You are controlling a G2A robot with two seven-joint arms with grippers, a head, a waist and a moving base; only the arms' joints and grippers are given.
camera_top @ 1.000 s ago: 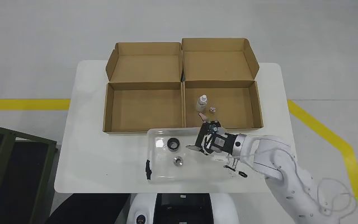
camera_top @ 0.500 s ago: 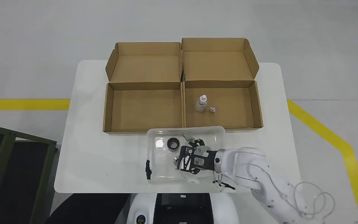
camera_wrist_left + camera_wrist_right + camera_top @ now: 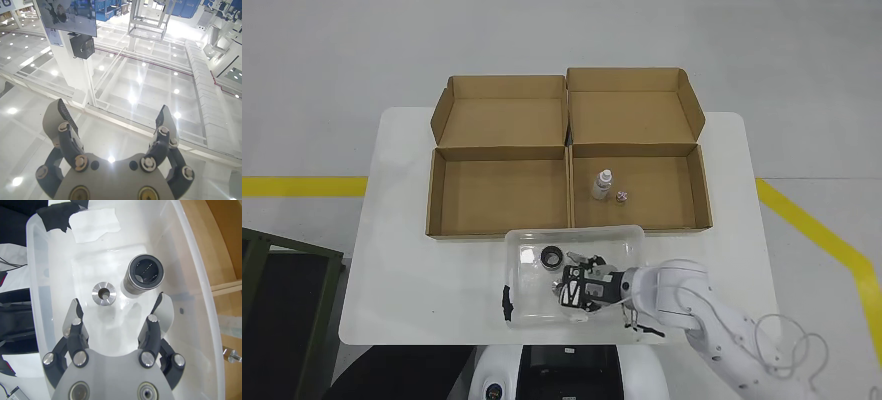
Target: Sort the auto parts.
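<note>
Here the right gripper (image 3: 118, 297) gapes wide over what seems a steel collet (image 3: 104, 293).

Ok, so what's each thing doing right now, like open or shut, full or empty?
Right hand: open, holding nothing, over the clear bin.
Left hand: open, holding nothing, pointing up at the ceiling.
Clear bin: no lid, two parts inside.
Bearing: standing on end in the bin.
Silver cone part: loose in the bin, hole facing up.
Left box: lid open, empty.
Right box: lid open, two small parts inside.
</note>
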